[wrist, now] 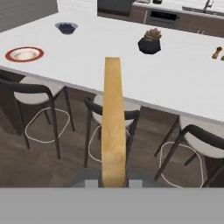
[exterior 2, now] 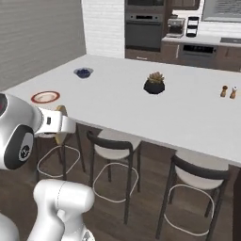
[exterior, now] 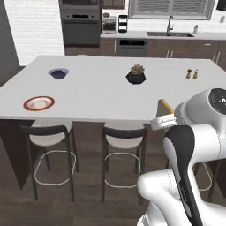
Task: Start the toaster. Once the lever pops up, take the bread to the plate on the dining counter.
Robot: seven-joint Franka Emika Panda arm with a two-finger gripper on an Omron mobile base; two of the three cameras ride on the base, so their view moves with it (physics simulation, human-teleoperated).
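Observation:
My gripper (wrist: 113, 182) is shut on the bread (wrist: 113, 122), a tan slice with a golden crust that I see edge-on in the hand view. The slice also pokes up from the hand in the left base view as bread (exterior: 164, 107) and in the right base view as bread (exterior 2: 60, 111). The hand hovers short of the dining counter's (exterior: 101, 92) near edge, above the stools. The red-rimmed plate (exterior: 27, 104) lies at the counter's near left corner, well to the left of the gripper (exterior: 162, 116), with nothing on it. The toaster and its lever are out of view.
On the counter stand a small bowl of blue berries (exterior: 58, 73), a dark potted plant (exterior: 136, 75) and two shakers (exterior: 192, 73). Dark-framed stools (exterior: 49, 134) (exterior: 123, 132) line the near side. A wall oven, back worktop and sink (exterior: 170, 33) lie beyond.

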